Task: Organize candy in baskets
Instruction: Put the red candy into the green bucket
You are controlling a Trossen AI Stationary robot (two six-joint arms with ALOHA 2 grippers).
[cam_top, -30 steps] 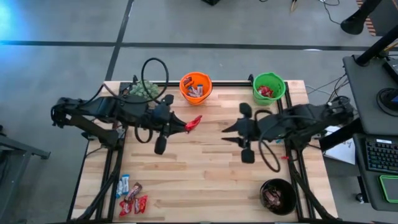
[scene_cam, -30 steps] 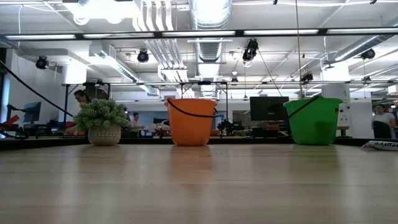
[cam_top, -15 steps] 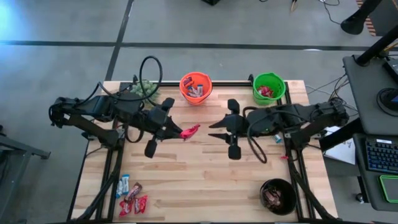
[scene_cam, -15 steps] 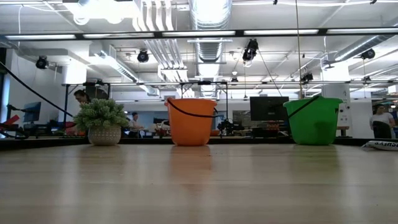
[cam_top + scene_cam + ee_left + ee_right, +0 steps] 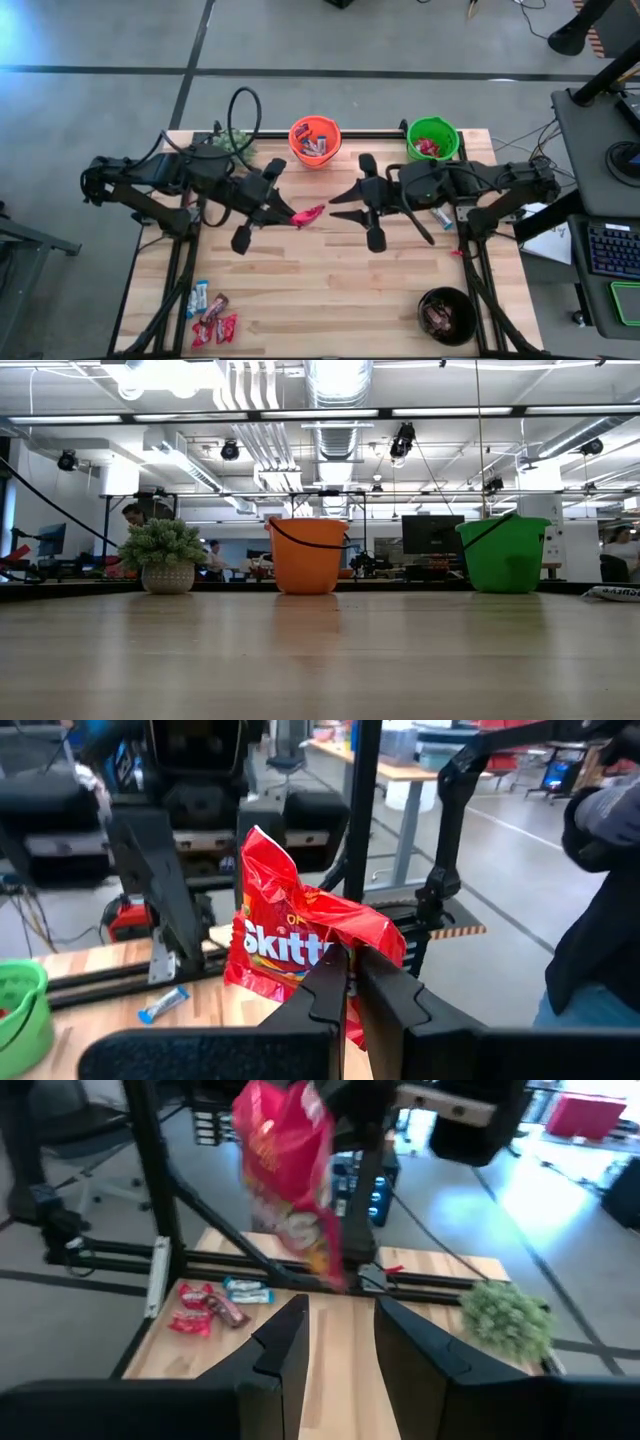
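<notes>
Both arms have drawn toward the middle of the pale wooden slat desk (image 5: 330, 270) since a second ago, the right one travelling farther, so the gap between them has closed to a narrow one. Left arm reaches in from 9 o'clock, right arm from 3 o'clock.

Along the 12 o'clock edge stand the round orange plastic basket (image 5: 315, 140) and the round bright green plastic basket (image 5: 433, 140), each with wrappers inside; the round black plastic basket (image 5: 447, 315) sits at about 5 o'clock, also partly filled. A fuzzy grey-green potted plant (image 5: 232, 143) stands toward 11 o'clock.

Held over mid-desk, the left gripper (image 5: 285, 214) has its jaws pinched tight on a crinkled red candy packet (image 5: 308, 214), which sticks out toward 3 o'clock, long axis running roughly along the line between the grippers. The right gripper (image 5: 340, 207) faces it with jaws parted to a middling width and holding nothing; its wrist view shows the packet (image 5: 285, 1155) dead ahead. A handover looks likely, the free end lying just at 9 o'clock of the right jaws.

Loose red, brown and blue-and-white wrapped bars (image 5: 212, 318) wait at 7 o'clock; one more blue bar (image 5: 443, 218) lies under the right arm.
</notes>
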